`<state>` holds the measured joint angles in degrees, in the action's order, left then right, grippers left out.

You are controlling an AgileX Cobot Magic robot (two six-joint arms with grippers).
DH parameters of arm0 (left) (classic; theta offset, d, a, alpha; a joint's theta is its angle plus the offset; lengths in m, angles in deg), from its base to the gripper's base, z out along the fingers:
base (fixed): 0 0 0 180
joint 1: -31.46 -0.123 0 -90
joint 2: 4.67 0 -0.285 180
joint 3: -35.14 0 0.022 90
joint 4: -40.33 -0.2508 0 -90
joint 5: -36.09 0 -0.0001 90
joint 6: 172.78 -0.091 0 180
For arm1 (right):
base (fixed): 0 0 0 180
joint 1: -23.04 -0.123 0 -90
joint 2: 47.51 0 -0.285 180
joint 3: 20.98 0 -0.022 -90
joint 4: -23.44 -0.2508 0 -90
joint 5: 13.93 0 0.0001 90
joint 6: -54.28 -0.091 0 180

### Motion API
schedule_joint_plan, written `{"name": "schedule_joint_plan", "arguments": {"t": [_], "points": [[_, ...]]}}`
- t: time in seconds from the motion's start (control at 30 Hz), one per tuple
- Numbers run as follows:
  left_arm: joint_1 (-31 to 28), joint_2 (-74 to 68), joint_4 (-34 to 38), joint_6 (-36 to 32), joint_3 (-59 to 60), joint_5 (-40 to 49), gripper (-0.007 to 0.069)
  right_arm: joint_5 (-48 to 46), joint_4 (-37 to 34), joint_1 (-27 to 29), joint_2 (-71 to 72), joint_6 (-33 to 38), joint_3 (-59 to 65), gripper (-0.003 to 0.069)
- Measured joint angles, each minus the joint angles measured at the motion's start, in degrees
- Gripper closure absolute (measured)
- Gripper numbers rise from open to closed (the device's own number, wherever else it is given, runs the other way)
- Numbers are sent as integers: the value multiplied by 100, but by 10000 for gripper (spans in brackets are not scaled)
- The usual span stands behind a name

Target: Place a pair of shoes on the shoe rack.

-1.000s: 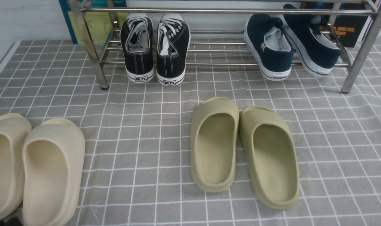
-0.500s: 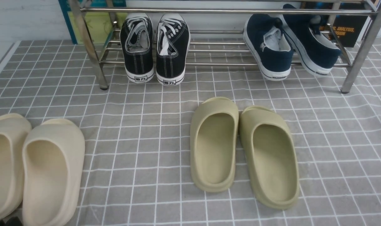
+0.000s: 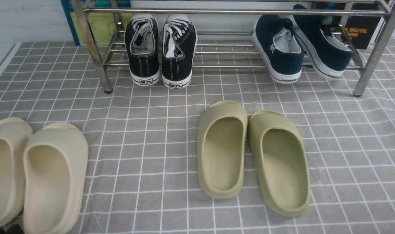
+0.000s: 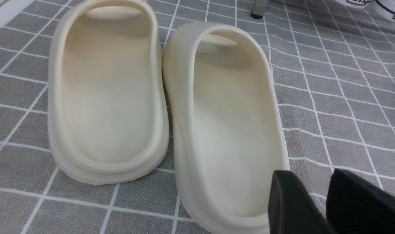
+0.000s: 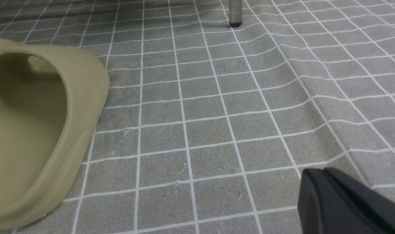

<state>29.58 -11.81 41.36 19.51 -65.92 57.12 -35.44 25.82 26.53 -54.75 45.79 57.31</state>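
I count two navy-blue slip-on sneakers (image 3: pixel 280 48), two black lace-up sneakers (image 3: pixel 178 52) with white stitching, two olive foam slides (image 3: pixel 222 188) and two cream foam slides (image 3: pixel 78 169). That gives me eight pieces of footwear in four pairs, and I count one metal shoe rack (image 3: pixel 233 12) with them.

navy sneakers (image 3: pixel 301 42) with white soles, olive slides (image 3: pixel 252 159), cream slides (image 3: pixel 38 175), white-gridded grey cloth (image 3: pixel 145 146)

Navy sneakers (image 3: pixel 303 42) lean together, seemingly on metal rack (image 3: pixel 230 66).
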Motion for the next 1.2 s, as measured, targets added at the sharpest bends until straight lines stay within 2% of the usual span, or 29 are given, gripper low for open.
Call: {"name": "schedule_joint_plan", "arguments": {"t": [1.2], "points": [[0,0,0,0,0,0,392,-36,-34,0,0,-5,-11,652]]}}
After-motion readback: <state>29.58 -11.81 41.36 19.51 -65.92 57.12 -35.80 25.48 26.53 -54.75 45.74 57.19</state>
